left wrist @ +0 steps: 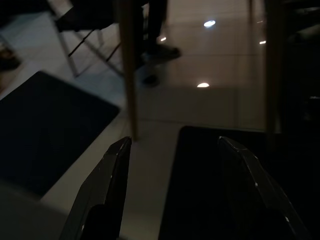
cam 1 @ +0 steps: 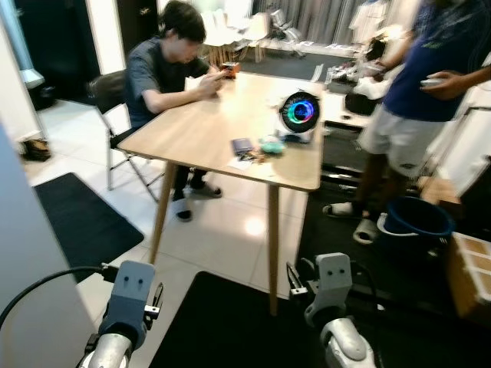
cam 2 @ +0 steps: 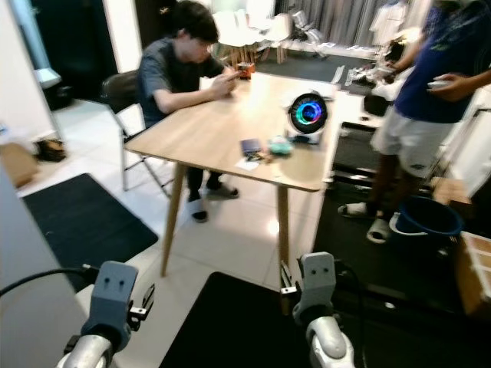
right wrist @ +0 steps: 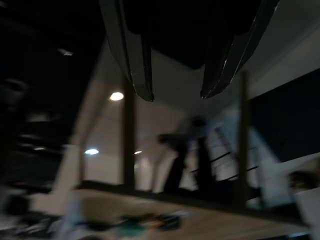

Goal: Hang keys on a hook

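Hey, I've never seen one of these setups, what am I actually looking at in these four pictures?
A walking humanoid robot. Two pictures come from its head cameras, two dark ones from its wrists. Low down are its left pincer and right pincer, both open, holding nothing. Ahead stands a wooden table with a glowing round gadget, a dark wallet-like item and a small jumble, possibly the keys. One person sits there; another stands to the right near a blue bucket.

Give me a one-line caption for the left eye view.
Both grippers hang low and empty before a wooden table holding small items; one person sits, another stands.
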You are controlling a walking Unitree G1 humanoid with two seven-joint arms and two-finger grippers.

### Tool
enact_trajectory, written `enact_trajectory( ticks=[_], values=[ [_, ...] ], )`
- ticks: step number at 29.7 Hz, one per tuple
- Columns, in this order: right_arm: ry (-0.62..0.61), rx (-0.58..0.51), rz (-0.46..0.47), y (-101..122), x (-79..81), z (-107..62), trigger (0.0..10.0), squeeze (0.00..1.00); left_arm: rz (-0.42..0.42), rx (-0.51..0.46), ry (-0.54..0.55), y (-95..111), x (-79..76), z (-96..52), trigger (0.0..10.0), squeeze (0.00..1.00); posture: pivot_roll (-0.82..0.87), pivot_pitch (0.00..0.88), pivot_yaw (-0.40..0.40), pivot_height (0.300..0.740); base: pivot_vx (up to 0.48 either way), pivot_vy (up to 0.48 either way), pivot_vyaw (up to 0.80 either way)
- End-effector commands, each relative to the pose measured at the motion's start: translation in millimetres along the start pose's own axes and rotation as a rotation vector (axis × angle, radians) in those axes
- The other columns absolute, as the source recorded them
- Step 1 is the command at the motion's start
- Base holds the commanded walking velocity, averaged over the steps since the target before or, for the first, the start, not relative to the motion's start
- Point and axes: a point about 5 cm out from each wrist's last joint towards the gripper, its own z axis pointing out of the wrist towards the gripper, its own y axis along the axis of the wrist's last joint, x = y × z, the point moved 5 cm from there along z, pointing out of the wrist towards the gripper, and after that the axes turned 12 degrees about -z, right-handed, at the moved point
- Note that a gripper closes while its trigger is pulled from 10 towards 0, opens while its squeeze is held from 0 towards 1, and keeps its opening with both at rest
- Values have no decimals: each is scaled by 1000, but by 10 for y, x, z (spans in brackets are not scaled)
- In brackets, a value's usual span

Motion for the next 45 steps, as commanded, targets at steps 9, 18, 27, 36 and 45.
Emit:
enact_trajectory(
  ticks=[9, 18, 27, 36, 45],
  values=[
    [3, 17, 12, -63, 27, -37, 10000, 0, 3, 22, 1, -71, 13, -25, 10000, 0, 172, 105, -33, 740, 0, 0, -765],
    [21, 12, 4, -47, 64, -33, 10000, 0, 2, 18, -2, -69, 7, -27, 10000, 0, 170, 108, -35, 740, 0, 0, -99],
    [135, -66, -63, 142, 298, 11, 10000, 0, -6, -55, -57, 80, -89, 4, 10000, 0, 167, 106, -37, 740, 0, 0, 0],
    [150, -83, -63, 187, 338, 17, 10000, 0, -13, -97, -60, 171, -88, 16, 10000, 0, 167, 104, -43, 740, 0, 0, 0],
    [145, -95, -86, 214, 311, 9, 10000, 0, -30, -117, -52, 191, -73, 11, 10000, 0, 164, 106, -43, 740, 363, 0, 0]
  ],
)
